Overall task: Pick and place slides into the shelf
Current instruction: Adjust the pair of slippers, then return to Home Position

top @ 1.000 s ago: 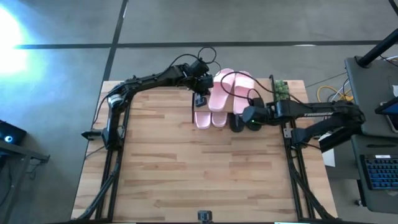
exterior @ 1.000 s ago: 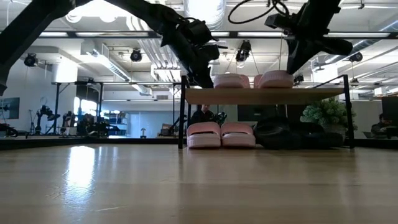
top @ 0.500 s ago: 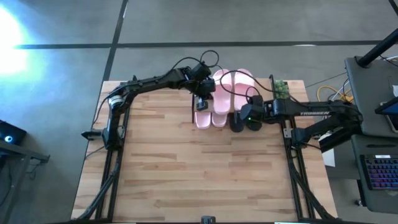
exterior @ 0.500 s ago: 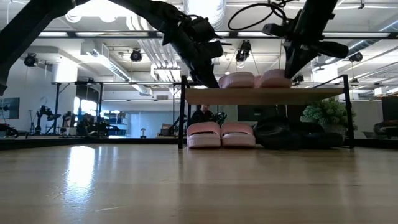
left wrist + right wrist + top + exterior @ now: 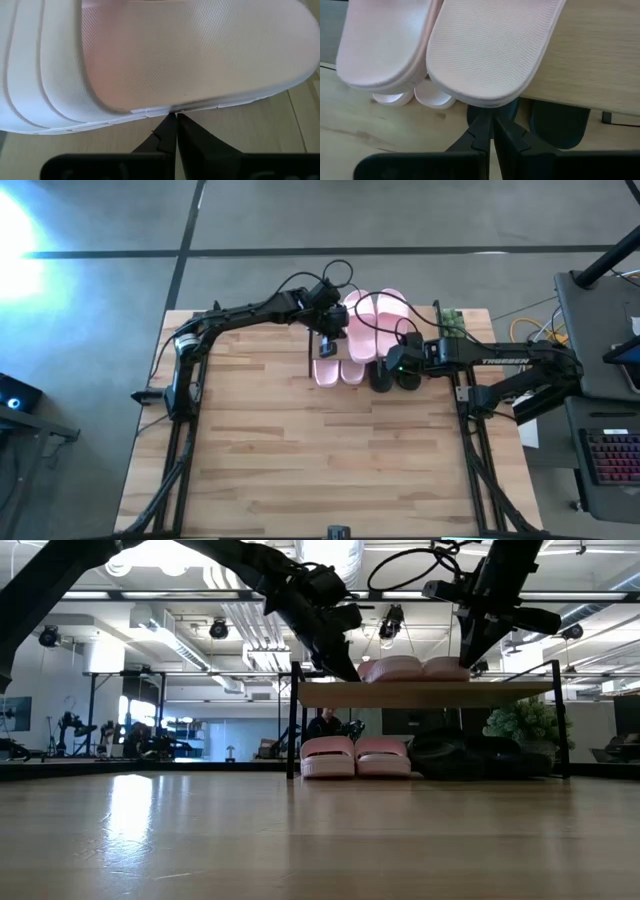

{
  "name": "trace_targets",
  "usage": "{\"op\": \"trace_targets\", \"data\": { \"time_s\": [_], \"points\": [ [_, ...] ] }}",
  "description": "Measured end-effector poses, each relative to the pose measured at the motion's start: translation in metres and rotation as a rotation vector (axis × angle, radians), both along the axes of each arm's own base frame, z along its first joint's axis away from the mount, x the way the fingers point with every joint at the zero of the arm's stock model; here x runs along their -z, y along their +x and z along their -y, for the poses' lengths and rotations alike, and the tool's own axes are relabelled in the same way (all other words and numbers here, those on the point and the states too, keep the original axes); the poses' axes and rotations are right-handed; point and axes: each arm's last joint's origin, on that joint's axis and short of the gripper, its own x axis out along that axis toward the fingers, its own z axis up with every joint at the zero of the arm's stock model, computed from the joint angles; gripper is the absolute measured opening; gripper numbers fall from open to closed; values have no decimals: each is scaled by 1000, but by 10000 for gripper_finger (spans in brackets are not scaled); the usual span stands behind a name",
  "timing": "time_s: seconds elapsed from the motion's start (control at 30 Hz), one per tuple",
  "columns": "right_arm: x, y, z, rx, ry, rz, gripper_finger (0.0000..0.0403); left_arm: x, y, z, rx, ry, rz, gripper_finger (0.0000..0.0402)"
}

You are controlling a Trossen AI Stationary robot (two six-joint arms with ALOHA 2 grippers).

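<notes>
The shelf [image 5: 430,693] stands at the table's far edge. Two pink slides [image 5: 357,325] [image 5: 386,318] lie side by side on the shelf's top board [image 5: 590,55]. Their near ends stick out over the board's near edge. Two more pink slides [image 5: 328,755] [image 5: 383,755] and two black slides [image 5: 440,755] [image 5: 500,755] rest on the table under it. My left gripper [image 5: 330,330] is shut at the left top slide's left side. My right gripper [image 5: 393,358] is shut at the right top slide's near end. My left gripper touches the long side edge of the left top slide's sole [image 5: 170,109] with its shut fingertips. The fingers slant down from the table's left, across the slide, which lies flat on the shelf board. My right gripper meets the rounded near end of the right top slide [image 5: 487,104] with its shut fingertips. It comes from the table's near side, along the slide, whose end overhangs the board's near edge.
A small green plant [image 5: 452,320] stands just right of the shelf. The shelf's thin black legs [image 5: 292,720] [image 5: 560,720] flank the slides below. The wooden tabletop [image 5: 320,450] stretches toward the near edge. Beyond the table is an open room with lights and stands.
My left gripper has moved toward the table's right and slid the left top slide along the board against the right one, so the gap between them has closed. My right gripper has shifted a little toward the table's left at the near end of the right top slide.
</notes>
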Motion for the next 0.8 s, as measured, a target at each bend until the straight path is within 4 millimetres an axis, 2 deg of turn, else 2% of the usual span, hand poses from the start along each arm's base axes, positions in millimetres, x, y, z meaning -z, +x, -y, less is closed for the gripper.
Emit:
{"op": "trace_targets", "data": {
  "time_s": [0.37, 0.6, 0.73, 0.8],
  "points": [
    [0, 0, -5, -15, 37, 11, 13, 0, 2, -3, -18, 32, 29, 0],
    [-4, 1, -18, -31, 47, 39, 13, 3, -5, -4, -105, 121, -93, 0],
    [-11, -1, -30, -40, 4, 75, 13, -10, -19, 2, -129, 106, -140, 0],
    [-17, -4, -38, -48, -55, 106, 13, -31, -28, 11, -116, 65, -69, 0]
  ]
}}
